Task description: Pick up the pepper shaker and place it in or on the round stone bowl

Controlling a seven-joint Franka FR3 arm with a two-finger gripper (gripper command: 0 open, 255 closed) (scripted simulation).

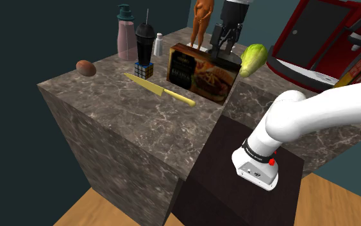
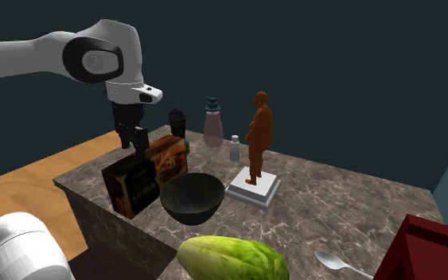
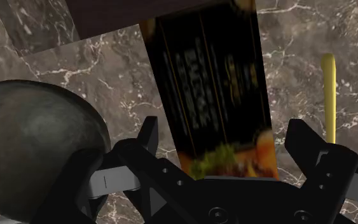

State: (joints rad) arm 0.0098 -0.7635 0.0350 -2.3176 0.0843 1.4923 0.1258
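The pepper shaker (image 1: 159,45) (image 2: 234,149) is a small pale bottle with a grey cap. It stands upright at the back of the marble counter, between a pink dispenser bottle (image 2: 213,127) and an orange figurine (image 2: 258,135). The round dark bowl (image 2: 192,199) (image 3: 31,140) sits by the counter's edge, next to an upright food box (image 1: 201,72) (image 2: 144,176). My gripper (image 1: 227,46) (image 2: 133,145) (image 3: 223,130) hangs open just above the box's top edge, holding nothing. It is beside the bowl and well apart from the shaker.
A yellow knife (image 1: 159,90) (image 3: 327,95), a Rubik's cube (image 1: 144,69), a black tumbler with a straw (image 1: 144,42) and a brown egg-shaped thing (image 1: 86,67) lie on the counter. A green lettuce (image 1: 252,59) (image 2: 231,258) and a spoon (image 2: 337,264) lie near the bowl's side.
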